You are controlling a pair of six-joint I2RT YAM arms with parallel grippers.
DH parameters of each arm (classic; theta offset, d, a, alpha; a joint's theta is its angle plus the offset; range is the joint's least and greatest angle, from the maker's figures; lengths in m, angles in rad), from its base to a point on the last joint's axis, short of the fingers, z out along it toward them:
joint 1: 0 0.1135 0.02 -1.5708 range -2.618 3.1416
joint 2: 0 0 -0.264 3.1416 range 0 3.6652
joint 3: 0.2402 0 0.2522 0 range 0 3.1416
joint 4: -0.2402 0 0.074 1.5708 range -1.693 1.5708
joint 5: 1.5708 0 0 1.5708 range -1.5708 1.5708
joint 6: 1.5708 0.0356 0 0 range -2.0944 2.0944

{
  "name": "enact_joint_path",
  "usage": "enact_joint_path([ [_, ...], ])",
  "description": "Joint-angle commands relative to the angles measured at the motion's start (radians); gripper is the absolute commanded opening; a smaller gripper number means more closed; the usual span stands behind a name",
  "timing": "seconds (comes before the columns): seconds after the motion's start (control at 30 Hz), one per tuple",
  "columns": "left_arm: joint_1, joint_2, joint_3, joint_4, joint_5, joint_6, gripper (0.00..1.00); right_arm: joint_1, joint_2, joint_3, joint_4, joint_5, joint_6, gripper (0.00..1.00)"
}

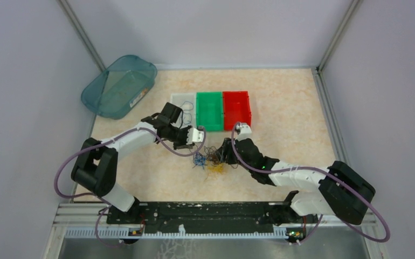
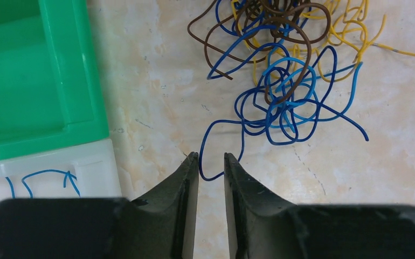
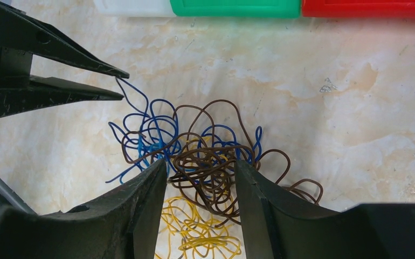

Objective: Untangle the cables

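The cables lie in one tangled heap near the middle of the surface, just in front of a row of three containers: a white bin, a green bin and a red bin. The heap is not yet separated. In the wrist views the blue strands, brown strands and yellow strands cross and loop through one another. One loose blue piece lies apart inside the white bin, which suggests that sorting by colour has begun; this is a judgement only. Left gripper: the jaws stand narrow with a slim gap, set over an outlying blue loop on the side of the heap facing that arm. The loop passes between the tips, but the jaws are not closed on it. Right gripper: the jaws are moderately wide and stand either side of the brown knot, with the yellow strands just below. Whether the pads press on the wire cannot be told. Step in hand, as judged: steadying the brown mass with the right gripper while the left takes one blue strand. The next move calls for the left jaws to close fully on the blue loop and draw it slowly away from the heap while the right keeps the knot down. Risk noted: the blue strand may drag the whole heap with it.
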Motion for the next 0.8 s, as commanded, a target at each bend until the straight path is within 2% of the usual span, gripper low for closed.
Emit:
enact_joint_path([
  [0.0,-0.013,-0.006,-0.009,0.059,0.047,-0.046,0.24,-0.007,-0.033,0.010,0.024,0.019,0.011,0.50],
  [0.1,-0.041,-0.038,-0.029,0.090,-0.019,-0.095,0.08,-0.007,-0.038,0.008,0.021,0.018,0.010,0.50],
  [0.13,-0.057,-0.052,-0.035,0.106,-0.087,-0.114,0.05,-0.007,-0.040,0.008,0.021,0.018,0.010,0.50],
  [0.23,-0.103,-0.109,-0.024,0.107,-0.237,-0.174,0.00,-0.007,-0.044,0.001,0.023,0.020,0.010,0.50],
  [0.3,-0.116,-0.160,0.021,0.043,-0.259,-0.206,0.00,-0.006,-0.042,-0.004,0.028,0.019,0.010,0.50],
  [0.6,-0.118,-0.309,0.260,-0.261,-0.048,-0.332,0.00,-0.007,-0.033,-0.038,0.051,0.019,0.019,0.49],
  [0.77,-0.119,-0.347,0.352,-0.339,0.040,-0.392,0.00,-0.007,-0.109,-0.032,-0.004,0.042,-0.001,0.49],
])
